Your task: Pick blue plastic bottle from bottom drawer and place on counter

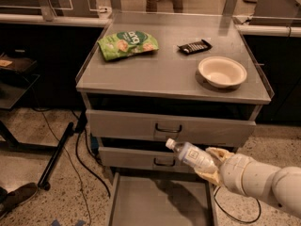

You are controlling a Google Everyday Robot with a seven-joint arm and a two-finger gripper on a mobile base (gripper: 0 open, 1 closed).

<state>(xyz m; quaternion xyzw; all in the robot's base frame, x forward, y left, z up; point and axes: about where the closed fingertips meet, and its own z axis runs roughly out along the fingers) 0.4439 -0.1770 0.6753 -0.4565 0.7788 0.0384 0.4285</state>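
The blue plastic bottle (190, 155) is a small clear bottle with a white cap and pale label. It lies tilted in the air in front of the middle drawer, cap pointing up and left. My gripper (210, 166) comes in from the lower right on a white arm and is shut on the bottle's lower end. The bottom drawer (157, 202) stands pulled open below, its grey floor bare. The counter (160, 69) is the grey steel top above, well higher than the bottle.
On the counter lie a green snack bag (128, 44), a dark wrapped bar (194, 46) and a white bowl (222, 72). Two shut drawers with dark loop handles (168, 128) face me. Cables and a black stand leg (56, 154) lie on the speckled floor at left.
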